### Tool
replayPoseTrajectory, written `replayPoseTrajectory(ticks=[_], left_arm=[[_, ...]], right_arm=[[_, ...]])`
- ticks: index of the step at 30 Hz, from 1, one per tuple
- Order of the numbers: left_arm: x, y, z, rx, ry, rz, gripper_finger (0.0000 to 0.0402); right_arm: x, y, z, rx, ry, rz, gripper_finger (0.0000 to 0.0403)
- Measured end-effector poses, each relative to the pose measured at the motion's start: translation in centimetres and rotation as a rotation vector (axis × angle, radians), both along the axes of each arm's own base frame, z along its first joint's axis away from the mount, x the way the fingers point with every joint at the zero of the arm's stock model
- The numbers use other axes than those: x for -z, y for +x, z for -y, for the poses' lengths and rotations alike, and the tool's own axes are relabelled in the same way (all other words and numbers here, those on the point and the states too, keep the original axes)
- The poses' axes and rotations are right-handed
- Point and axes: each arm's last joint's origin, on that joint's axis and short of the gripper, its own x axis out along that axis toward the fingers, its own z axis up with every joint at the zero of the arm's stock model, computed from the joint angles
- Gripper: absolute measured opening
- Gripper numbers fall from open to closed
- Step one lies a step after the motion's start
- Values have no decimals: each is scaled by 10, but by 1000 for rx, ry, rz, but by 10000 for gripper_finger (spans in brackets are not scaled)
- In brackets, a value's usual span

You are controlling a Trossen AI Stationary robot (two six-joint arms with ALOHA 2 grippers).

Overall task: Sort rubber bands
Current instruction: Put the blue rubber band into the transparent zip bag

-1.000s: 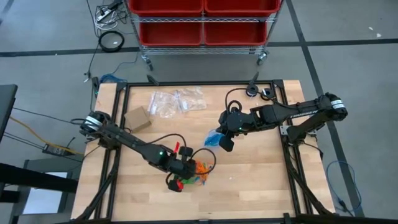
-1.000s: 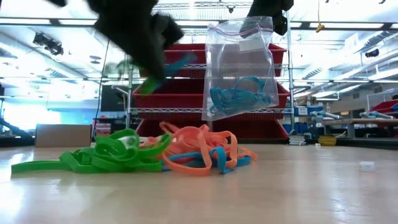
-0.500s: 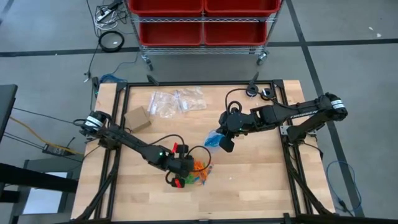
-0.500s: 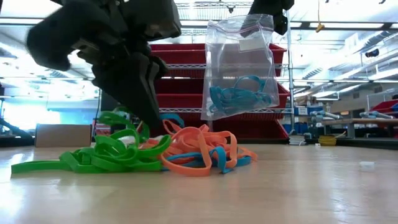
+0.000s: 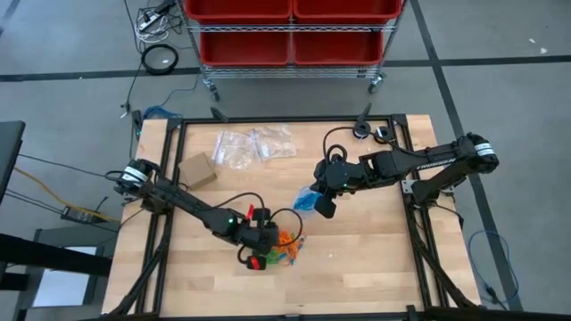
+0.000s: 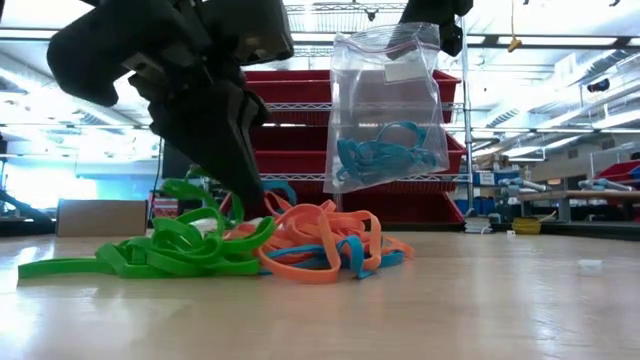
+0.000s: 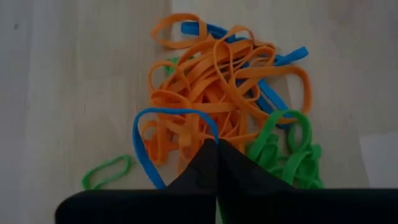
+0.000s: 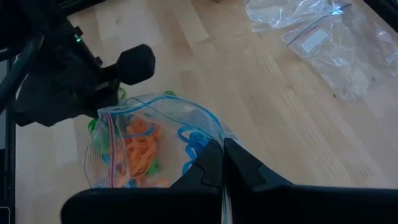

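2 grippers busy. Left gripper (image 7: 216, 146) down in band pile (image 7: 217, 106) at table (image 5: 357, 259) centre-front, fingers pressed together, tips meeting at blue band (image 7: 144, 146); grip on it unclear. Likely singling 1 colour. Right gripper (image 8: 222, 149) just beyond pile, pinched shut on bag (image 6: 385, 110) rim, hanging it open-side up for blues.

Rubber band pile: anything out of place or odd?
One green band lies alone, apart from the tangled rubber bands. Otherwise nothing odd: left gripper is down at the pile; right gripper holds the clear bag of blue bands.
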Motion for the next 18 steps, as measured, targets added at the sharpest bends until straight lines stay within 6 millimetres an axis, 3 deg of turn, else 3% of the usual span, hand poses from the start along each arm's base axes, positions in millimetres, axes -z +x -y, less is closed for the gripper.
replayPoseTrajectory(ticks=[11,18], left_arm=[[23,11,-4,1,-42,-44,84],[23,13,-3,26,-42,-29,67]], right_arm=[[0,0,0,0,-1,1,0],[0,0,0,-2,-3,0,0]])
